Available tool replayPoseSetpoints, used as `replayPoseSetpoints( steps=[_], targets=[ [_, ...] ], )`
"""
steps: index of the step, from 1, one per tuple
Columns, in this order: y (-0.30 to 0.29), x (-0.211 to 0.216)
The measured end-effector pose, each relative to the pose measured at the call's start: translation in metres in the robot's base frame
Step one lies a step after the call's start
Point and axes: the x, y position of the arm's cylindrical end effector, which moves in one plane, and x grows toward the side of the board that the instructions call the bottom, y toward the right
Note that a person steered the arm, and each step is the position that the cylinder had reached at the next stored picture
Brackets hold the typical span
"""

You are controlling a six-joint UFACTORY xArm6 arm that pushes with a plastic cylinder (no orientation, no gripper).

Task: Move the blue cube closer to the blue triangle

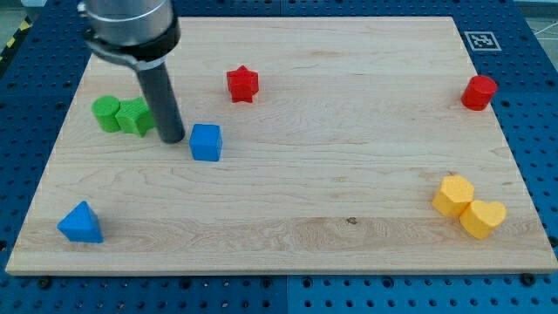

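Observation:
The blue cube [206, 142] sits on the wooden board left of centre. The blue triangle [80, 223] lies near the board's bottom left corner, well apart from the cube. My tip [172, 138] rests on the board just left of the blue cube, a small gap between them, and right beside the green blocks on its left.
Two green blocks [122, 114] sit close together left of the rod. A red star [242, 84] lies above the cube. A red cylinder [479, 92] is at the right edge. Two yellow blocks [469, 208] sit at the bottom right.

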Motion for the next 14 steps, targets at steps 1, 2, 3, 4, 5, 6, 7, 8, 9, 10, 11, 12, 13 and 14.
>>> replayPoseSetpoints(
  steps=[1,2,3,4,5,6,7,8,9,10,11,12,13,14],
  targets=[
    [0.008,-0.005],
    [0.088,-0.031],
    [0.135,-0.031],
    [0.135,-0.031],
    [0.113,-0.03],
    [0.108,-0.03],
    [0.106,-0.023],
    [0.106,-0.009],
    [0.106,0.006],
    [0.102,0.016],
    [0.088,0.017],
    [0.071,0.017],
    [0.067,0.017],
    [0.056,0.017]
  ],
)
